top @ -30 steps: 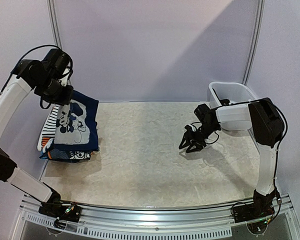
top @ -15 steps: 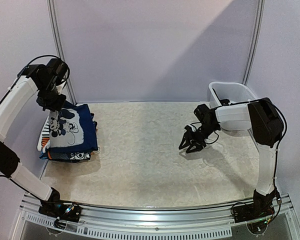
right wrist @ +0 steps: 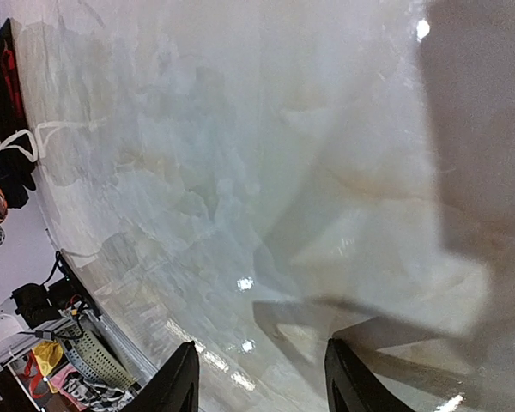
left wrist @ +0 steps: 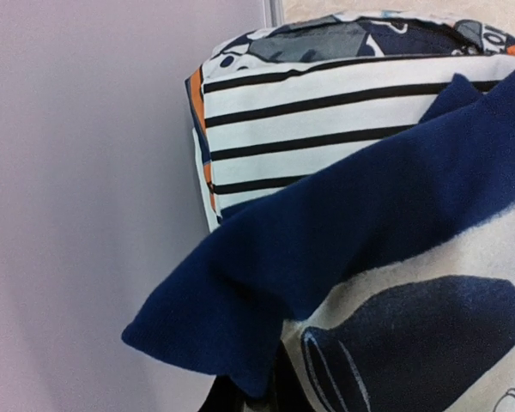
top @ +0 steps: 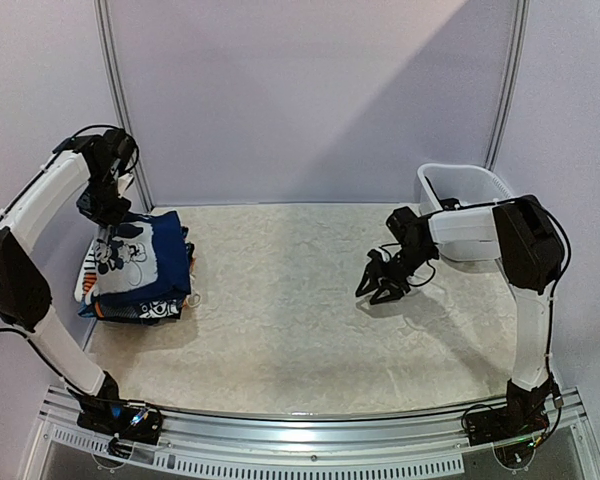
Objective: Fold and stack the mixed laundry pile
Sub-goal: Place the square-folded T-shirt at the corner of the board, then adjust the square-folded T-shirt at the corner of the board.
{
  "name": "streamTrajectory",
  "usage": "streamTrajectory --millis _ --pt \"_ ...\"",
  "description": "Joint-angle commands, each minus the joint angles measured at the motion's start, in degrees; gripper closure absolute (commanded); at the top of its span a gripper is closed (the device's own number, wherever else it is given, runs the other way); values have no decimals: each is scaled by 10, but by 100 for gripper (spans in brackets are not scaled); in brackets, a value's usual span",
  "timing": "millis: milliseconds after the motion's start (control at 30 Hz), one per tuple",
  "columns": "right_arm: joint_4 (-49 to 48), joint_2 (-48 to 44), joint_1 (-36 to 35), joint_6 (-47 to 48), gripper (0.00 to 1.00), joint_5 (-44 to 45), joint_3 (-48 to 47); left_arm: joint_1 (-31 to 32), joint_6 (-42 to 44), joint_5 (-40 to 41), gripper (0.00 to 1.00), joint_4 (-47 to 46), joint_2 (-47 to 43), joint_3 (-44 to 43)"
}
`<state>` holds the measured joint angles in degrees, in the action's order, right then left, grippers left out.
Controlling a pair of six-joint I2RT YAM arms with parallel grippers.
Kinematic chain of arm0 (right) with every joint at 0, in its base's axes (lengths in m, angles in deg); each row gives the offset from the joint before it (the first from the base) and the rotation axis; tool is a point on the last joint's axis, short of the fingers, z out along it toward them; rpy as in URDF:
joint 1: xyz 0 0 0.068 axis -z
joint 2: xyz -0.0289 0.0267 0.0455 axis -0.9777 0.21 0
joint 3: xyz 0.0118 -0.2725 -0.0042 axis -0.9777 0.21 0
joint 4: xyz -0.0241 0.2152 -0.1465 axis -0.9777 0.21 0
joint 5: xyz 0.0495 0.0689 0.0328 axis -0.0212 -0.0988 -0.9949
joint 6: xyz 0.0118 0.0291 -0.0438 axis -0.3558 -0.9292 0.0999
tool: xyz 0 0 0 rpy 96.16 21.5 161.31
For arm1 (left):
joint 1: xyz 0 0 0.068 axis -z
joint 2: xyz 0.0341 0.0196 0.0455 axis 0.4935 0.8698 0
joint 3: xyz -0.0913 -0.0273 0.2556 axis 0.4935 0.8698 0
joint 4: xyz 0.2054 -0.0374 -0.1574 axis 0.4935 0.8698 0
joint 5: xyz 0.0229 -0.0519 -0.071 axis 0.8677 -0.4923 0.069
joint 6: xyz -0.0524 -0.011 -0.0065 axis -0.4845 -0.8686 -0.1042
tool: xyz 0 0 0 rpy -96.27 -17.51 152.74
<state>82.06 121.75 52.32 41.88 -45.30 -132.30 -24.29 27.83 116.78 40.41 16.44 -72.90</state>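
- The left arm rises from its base at the near left corner, bends outward at the elbow, arches high over the desk's (top: 280, 330) left edge and turns its wrist down at a slant.
- The left hand (top: 107, 211) sits at the far edge of the laundry pile (top: 130, 290), its jaws closed tight on the rim of the navy cartoon-print garment (top: 145, 262). In the wrist view a raised blue corner of this garment lies right at the dark fingertips.
- That garment lies partly on top of the pile, its far edge held up by the left hand, over the black-and-white striped garment (left wrist: 326, 112), at the desk's far left.
- The right arm stands upright from its base, folds at the elbow, and reaches left in front of the white tub (top: 470, 185).
- The right hand (top: 378, 290) tilts down toward the bare middle of the desk, with its 2 fingers (right wrist: 178, 382) about half apart and holding nothing.
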Motion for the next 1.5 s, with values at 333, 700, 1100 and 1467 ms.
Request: streamTrajectory --millis 333,700,1100,1467 --pt "42 48 -4 14 50 9 -59 -41 75 40 100 -95 77 -53" --pt "65 57 -4 30 49 5 -86 -49 143 63 100 -185 97 -24" --pt "21 26 -4 10 50 -3 -48 -39 26 21 20 -123 25 -55" --pt "-11 25 -8 -9 50 -12 -49 -10 -202 -151 17 -33 -68 -14"
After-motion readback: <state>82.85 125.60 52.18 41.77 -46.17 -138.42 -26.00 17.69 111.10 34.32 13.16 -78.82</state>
